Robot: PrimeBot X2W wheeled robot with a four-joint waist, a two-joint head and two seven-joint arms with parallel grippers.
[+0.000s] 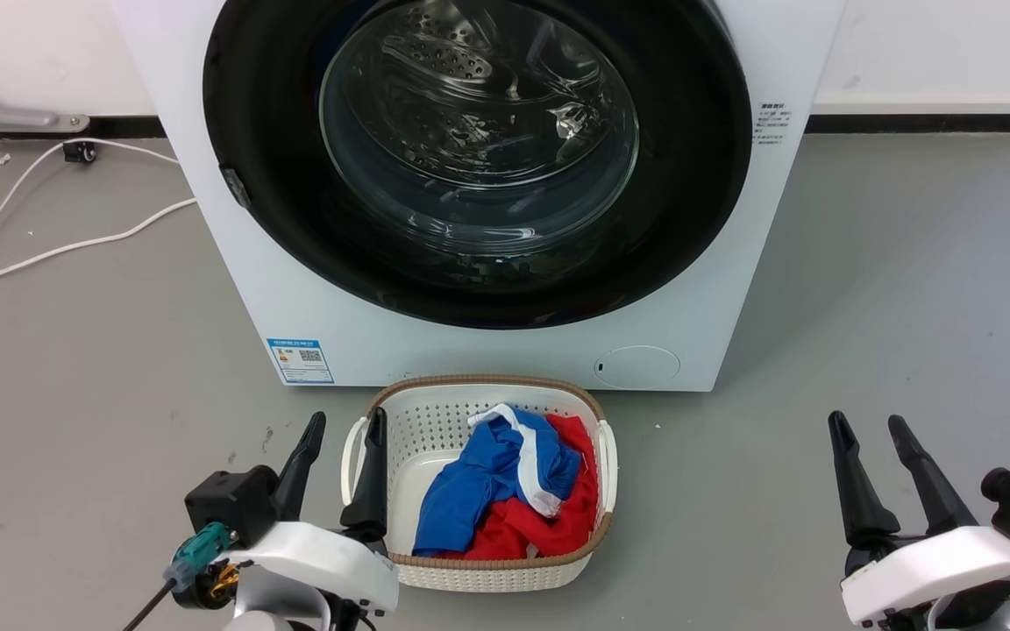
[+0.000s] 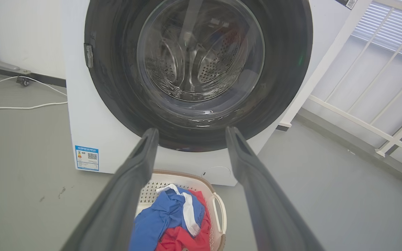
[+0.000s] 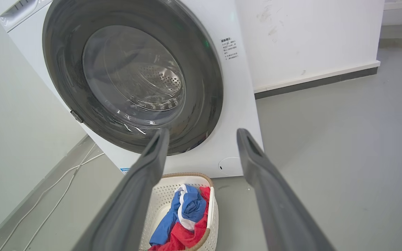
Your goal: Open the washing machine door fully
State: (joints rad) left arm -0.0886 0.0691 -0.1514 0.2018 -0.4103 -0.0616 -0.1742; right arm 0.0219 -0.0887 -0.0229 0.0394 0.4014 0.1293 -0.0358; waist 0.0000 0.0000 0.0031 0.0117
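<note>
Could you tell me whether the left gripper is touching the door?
Apart. In the head view the open left gripper hangs by the basket, with floor between it and the machine, short of the door.

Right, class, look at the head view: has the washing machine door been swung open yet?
No, the washing machine door lies shut, flush against the white front of the washing machine.

Item 1: blue label (image 1: 301, 360), low on the left of the washing machine (image 1: 470, 355) front panel. It carries a QR code (image 1: 310, 355), a small orange mark and lines of fine print, all too small to read.

Item 2: block of black print (image 1: 773, 123), high on the right of the same panel. Several short lines, characters illegible.
</note>
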